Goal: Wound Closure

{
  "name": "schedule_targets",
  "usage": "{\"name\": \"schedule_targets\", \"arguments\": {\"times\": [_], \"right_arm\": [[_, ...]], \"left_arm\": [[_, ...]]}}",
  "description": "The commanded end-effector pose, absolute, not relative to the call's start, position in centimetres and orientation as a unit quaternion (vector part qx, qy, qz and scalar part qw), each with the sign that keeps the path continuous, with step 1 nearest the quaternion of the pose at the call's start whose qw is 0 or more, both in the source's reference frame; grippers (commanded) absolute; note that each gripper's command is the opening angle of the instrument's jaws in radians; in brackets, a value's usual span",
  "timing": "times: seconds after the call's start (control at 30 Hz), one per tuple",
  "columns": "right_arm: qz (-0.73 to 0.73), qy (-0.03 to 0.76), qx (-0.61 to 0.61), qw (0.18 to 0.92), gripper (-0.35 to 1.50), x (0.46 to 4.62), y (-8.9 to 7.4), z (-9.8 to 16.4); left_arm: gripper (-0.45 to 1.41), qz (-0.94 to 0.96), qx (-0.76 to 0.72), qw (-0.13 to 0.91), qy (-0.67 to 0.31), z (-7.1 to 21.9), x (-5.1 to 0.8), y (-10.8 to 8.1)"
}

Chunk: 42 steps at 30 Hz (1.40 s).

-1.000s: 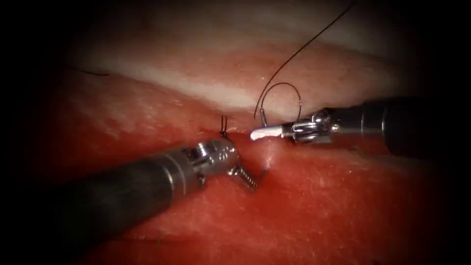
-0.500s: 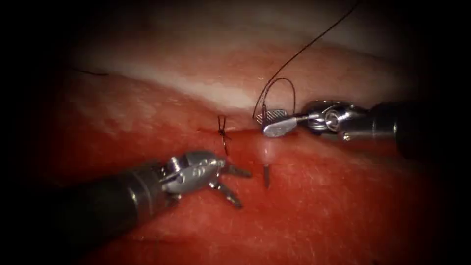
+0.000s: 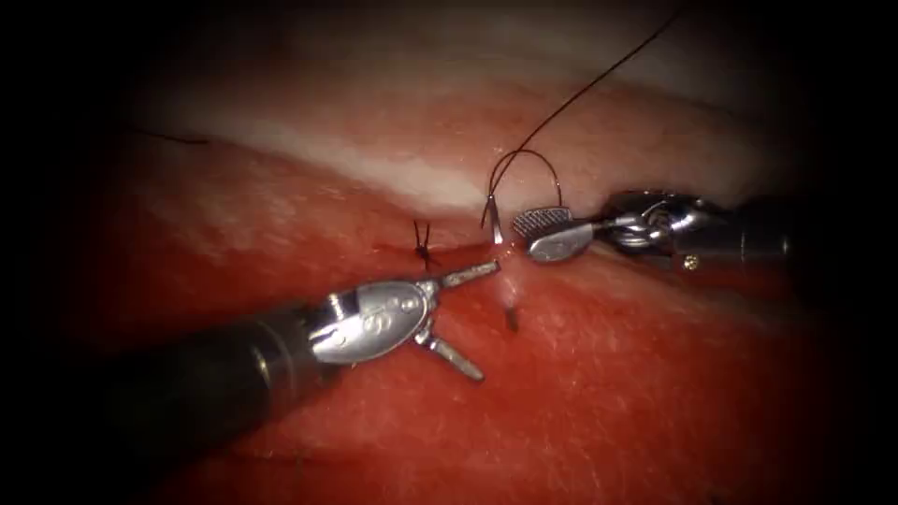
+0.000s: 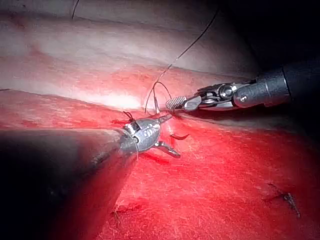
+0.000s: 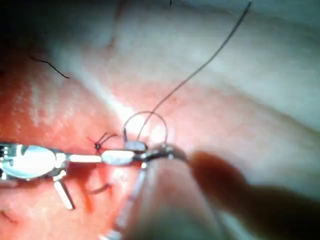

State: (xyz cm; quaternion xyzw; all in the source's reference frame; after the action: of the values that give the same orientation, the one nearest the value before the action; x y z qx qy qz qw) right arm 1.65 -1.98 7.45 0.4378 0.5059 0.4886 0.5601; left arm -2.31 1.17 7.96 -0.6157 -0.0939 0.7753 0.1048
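The curved needle sits in the tissue (image 3: pixel 636 374) with its middle buried. Its tail (image 3: pixel 491 213) stands out on the far edge of the cut, and its tip (image 3: pixel 512 321) pokes out on the near edge. Neither tool holds it. My right tool (image 3: pixel 524 236) is open just right of the tail, holding nothing. My left tool (image 3: pixel 479 323) is open and empty, its upper jaw against the raised tissue and its lower jaw left of the tip. The thread (image 3: pixel 580 93) loops off the tail and runs up to the right. In the left wrist view the left tool (image 4: pixel 171 135) gapes beside the tip (image 4: pixel 180 136).
A tied stitch (image 3: pixel 424 245) with short cut ends sits on the cut, left of the needle. A loose thread end (image 3: pixel 173 138) lies at the far left. Red fluid wets the near side of the tissue. Older stitches (image 4: pixel 287 197) show on it in the left wrist view.
The right tool let go of the needle near its tail, opened and drew back to the right. The left tool opened and shifted; less of the needle's tip now shows.
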Motion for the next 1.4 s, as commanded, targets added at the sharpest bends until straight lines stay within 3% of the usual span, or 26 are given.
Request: {"name": "schedule_targets", "arguments": {"times": [0.03, 0.17, 0.37, 0.43, 0.5, 0.83, 1.07, 1.4], "right_arm": [[0.487, 0.507, 0.439, 0.560, 1.18, 1.73, -1.99, 7.49], [0.489, 0.506, 0.437, 0.560, 1.15, 1.70, -1.99, 7.48], [0.495, 0.504, 0.433, 0.560, 1.13, 1.67, -1.95, 7.46], [0.496, 0.504, 0.432, 0.559, 1.11, 1.66, -1.95, 7.45], [0.498, 0.505, 0.430, 0.558, 1.11, 1.63, -1.95, 7.44], [0.489, 0.517, 0.429, 0.556, 1.08, 1.47, -2.04, 7.24], [0.487, 0.518, 0.428, 0.558, 1.08, 1.46, -2.12, 7.25], [0.479, 0.523, 0.420, 0.566, 1.08, 1.47, -2.22, 7.31]], "left_arm": [[0.63, 0.775, -0.616, 0.107, -0.093, 8.04, -2.38, 1.18], [0.36, 0.772, -0.621, 0.115, -0.079, 8.12, -2.48, 1.09], [0.12, 0.760, -0.634, 0.128, -0.063, 8.18, -2.58, 1.05], [-0.08, 0.756, -0.638, 0.133, -0.057, 8.18, -2.60, 1.06], [-0.45, 0.757, -0.637, 0.135, -0.057, 8.22, -2.58, 1.08], [-0.45, 0.681, -0.632, 0.306, -0.209, 8.30, -2.45, 1.26], [-0.45, 0.581, -0.596, 0.406, -0.378, 7.98, -2.48, 1.31], [-0.45, 0.526, -0.543, 0.418, -0.504, 7.58, -2.41, 1.20]]}}
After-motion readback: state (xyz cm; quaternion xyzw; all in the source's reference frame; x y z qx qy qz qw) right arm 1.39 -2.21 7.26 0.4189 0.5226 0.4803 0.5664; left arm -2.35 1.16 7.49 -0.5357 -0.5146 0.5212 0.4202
